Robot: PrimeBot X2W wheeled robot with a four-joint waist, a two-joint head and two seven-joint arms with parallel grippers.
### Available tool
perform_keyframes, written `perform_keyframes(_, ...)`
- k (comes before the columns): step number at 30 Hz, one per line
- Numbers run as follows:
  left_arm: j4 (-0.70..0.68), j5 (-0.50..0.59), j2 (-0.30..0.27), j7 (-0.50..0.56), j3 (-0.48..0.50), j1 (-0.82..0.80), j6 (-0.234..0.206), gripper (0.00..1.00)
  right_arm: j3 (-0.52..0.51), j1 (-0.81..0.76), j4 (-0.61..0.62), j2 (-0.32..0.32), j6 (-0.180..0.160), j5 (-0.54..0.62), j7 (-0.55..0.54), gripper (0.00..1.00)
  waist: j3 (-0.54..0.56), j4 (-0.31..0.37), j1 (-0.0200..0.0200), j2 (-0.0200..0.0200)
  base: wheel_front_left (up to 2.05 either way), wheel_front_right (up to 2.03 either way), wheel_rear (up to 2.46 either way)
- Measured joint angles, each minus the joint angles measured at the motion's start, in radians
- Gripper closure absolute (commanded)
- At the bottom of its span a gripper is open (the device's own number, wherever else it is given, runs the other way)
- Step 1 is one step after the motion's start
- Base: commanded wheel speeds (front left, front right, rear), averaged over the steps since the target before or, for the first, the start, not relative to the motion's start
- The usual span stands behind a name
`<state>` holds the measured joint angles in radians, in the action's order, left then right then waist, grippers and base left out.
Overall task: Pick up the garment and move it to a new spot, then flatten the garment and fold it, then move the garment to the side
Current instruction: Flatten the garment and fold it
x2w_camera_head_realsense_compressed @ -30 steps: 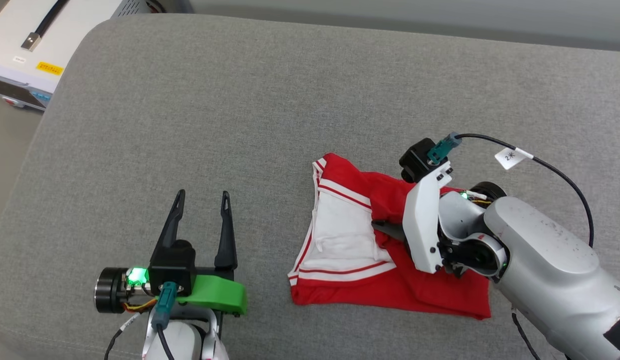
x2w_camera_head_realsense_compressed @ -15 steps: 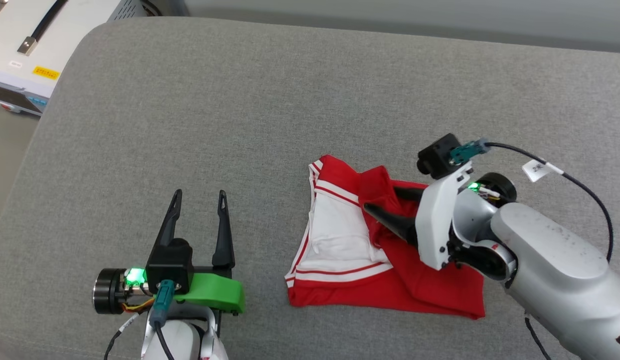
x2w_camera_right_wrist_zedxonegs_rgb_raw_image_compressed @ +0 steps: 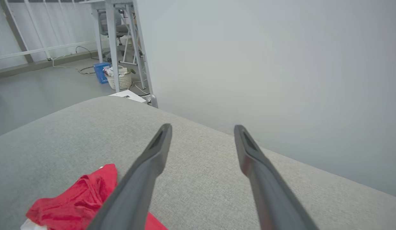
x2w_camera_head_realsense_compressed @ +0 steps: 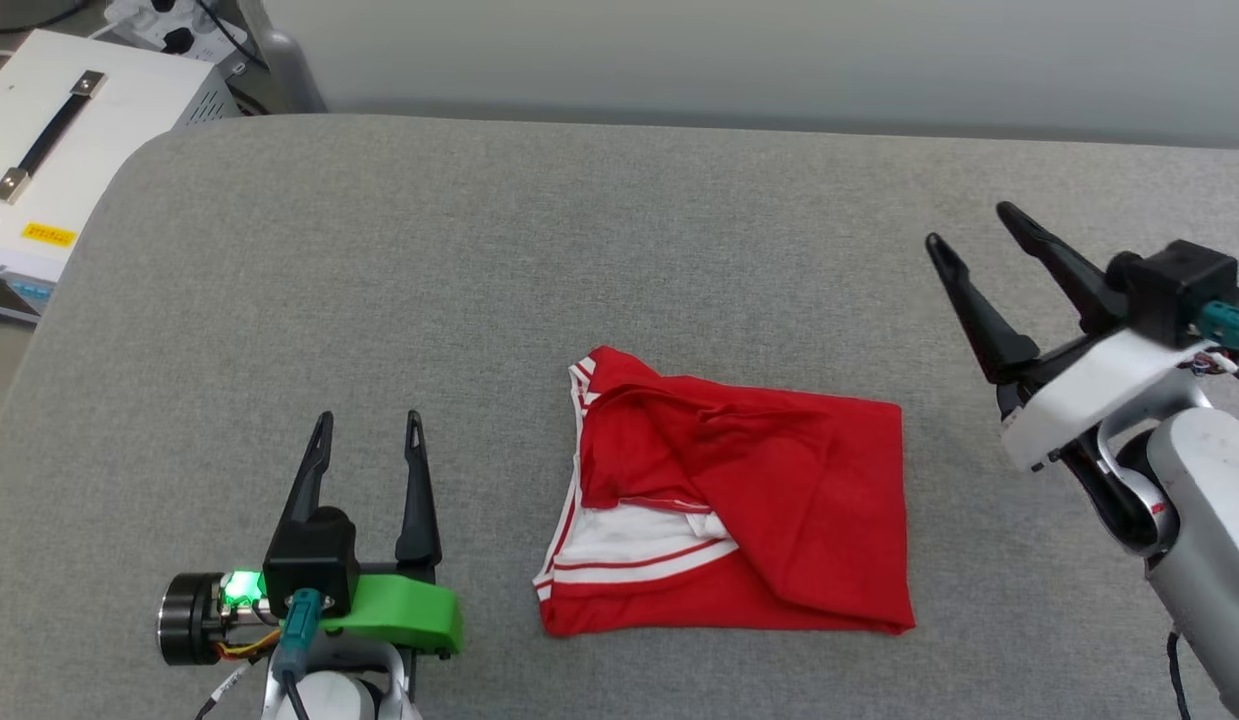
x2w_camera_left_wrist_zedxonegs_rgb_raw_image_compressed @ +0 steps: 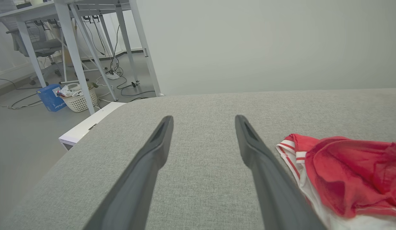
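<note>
Red jersey cloth, the garment (x2w_camera_head_realsense_compressed: 759,500), lies folded into a rough rectangle on the grey cushion (x2w_camera_head_realsense_compressed: 459,250), a little right of the middle, its longer side running left to right. White sleeve fabric with red-and-white striped trim shows at its near-left corner, and the top layer is creased rather than smooth. The left gripper (x2w_camera_head_realsense_compressed: 367,420) is held raised at the near left, fingers spread, pointing away and empty. The garment lies to its right, the striped edge near the right finger but apart from it. The right gripper (x2w_camera_head_realsense_compressed: 969,225) hangs at the right, jaws also wide and holding nothing. Its tips point far and leftward beyond the garment's far-right corner, so the cloth lies to its left and nearer. With the folding apparently done, the move to the side seems to be what is left; either arm could reach an edge, and the left looks lower and better placed.
</note>
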<state>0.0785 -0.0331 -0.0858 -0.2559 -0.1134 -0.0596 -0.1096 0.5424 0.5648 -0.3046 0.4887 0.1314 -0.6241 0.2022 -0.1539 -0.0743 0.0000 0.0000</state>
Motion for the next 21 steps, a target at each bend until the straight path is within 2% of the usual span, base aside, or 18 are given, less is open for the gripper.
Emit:
perform_keyframes(5, -0.009, 0.0, -0.007, 0.0, 0.008, 0.022, 0.001, 0.0, -0.202, -0.124, 0.025, -0.075, 0.0, 0.16, 0.049, 0.0, 0.029, 0.024, 0.0, 0.0, 0.0, 0.0, 0.0)
perform_keyframes(12, -0.026, 0.003, -0.013, 0.0, 0.009, 0.049, 0.009, 0.0, -0.426, -0.326, 0.18, -0.207, 0.0, 0.31, 0.052, 0.0, 0.062, 0.045, 0.0, 0.0, 0.0, 0.0, 0.0)
perform_keyframes(17, -0.032, 0.003, -0.019, 0.0, 0.008, 0.06, 0.01, 0.0, -0.483, -0.457, 0.232, -0.28, 0.0, 0.356, 0.055, 0.0, 0.079, 0.049, 0.0, 0.0, 0.0, 0.0, 0.0)
perform_keyframes(21, -0.033, 0.006, -0.021, 0.0, 0.004, 0.07, 0.017, 0.0, -0.506, -0.522, 0.249, -0.312, 0.0, 0.373, 0.055, 0.0, 0.092, 0.048, 0.0, 0.0, 0.0, 0.0, 0.0)
